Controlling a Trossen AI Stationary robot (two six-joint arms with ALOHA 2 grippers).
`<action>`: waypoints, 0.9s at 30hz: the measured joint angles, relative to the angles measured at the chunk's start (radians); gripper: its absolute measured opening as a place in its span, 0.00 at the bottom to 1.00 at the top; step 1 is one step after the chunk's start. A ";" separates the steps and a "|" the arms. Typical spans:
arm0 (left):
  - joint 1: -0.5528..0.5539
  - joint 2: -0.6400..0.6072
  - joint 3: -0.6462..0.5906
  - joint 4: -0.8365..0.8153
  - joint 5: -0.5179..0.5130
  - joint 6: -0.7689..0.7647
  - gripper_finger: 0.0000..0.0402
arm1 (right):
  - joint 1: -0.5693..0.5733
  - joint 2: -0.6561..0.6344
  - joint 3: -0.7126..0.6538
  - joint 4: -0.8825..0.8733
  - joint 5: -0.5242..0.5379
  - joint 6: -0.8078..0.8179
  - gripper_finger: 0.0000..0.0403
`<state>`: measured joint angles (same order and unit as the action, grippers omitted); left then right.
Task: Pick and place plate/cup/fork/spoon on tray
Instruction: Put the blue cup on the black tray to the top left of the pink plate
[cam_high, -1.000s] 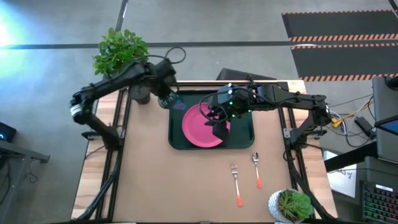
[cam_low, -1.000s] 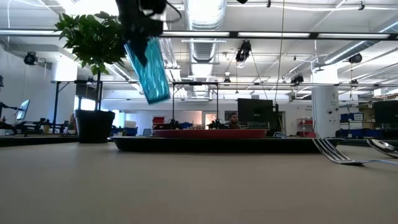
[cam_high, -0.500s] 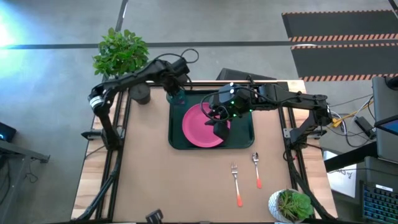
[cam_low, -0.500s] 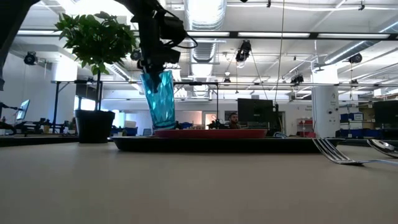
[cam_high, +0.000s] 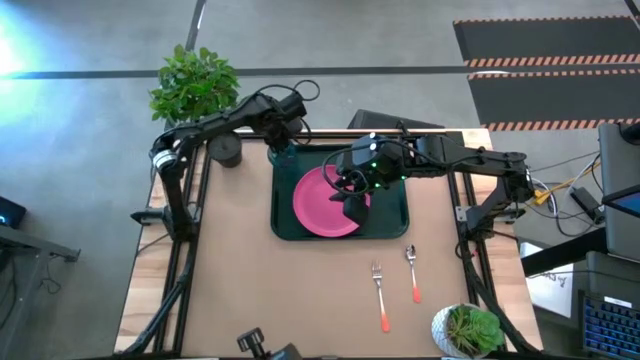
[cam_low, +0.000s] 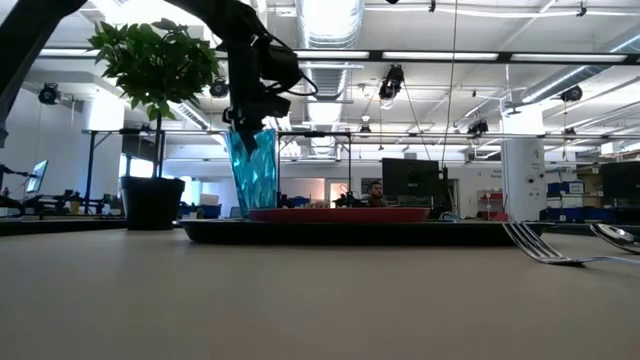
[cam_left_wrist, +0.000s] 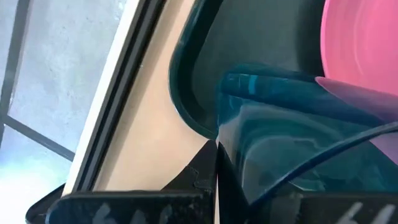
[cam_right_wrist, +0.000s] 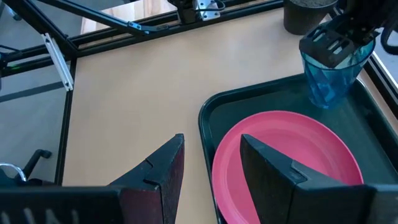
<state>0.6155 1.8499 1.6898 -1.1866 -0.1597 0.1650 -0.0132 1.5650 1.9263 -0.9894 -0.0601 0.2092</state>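
The teal cup (cam_high: 283, 156) stands upright in the far left corner of the dark green tray (cam_high: 390, 222), with my left gripper (cam_high: 282, 140) shut on its top. The cup also shows in the low view (cam_low: 252, 172) and in the right wrist view (cam_right_wrist: 328, 78). The pink plate (cam_high: 320, 202) lies flat in the tray. My right gripper (cam_right_wrist: 211, 165) hovers open and empty over the plate's near right part. The fork (cam_high: 380, 297) and spoon (cam_high: 412, 274) lie on the table, near right of the tray. My left gripper holds the cup by its rim (cam_right_wrist: 339, 55), coming from above with the fingers pointing down. The cup stands upright with its base (cam_right_wrist: 323, 101) on the tray floor. The gripper's body hides whether a finger is inside the cup.
A dark grey pot with a leafy plant (cam_high: 224, 150) stands just left of the tray's far left corner, close to my left arm. A white pot with a plant (cam_high: 468, 330) stands at the near right corner. Bare table lies near the tray.
My left gripper has carried the cup toward the table's right and down, onto the tray's far left corner. The cup, tilted and lifted a second ago, has turned upright and now stands on the tray.
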 joint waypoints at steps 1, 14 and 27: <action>0.000 0.008 0.000 -0.001 0.000 0.000 0.00 | 0.000 0.000 0.000 0.000 0.000 0.000 0.36; 0.002 0.049 -0.007 -0.002 0.050 0.004 0.00 | 0.000 0.000 0.000 -0.001 0.000 -0.001 0.36; 0.000 0.046 -0.005 -0.010 0.028 0.010 0.00 | 0.000 0.000 0.000 -0.001 0.000 -0.001 0.36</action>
<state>0.6159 1.8956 1.6844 -1.1962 -0.1314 0.1749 -0.0132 1.5650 1.9263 -0.9905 -0.0597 0.2085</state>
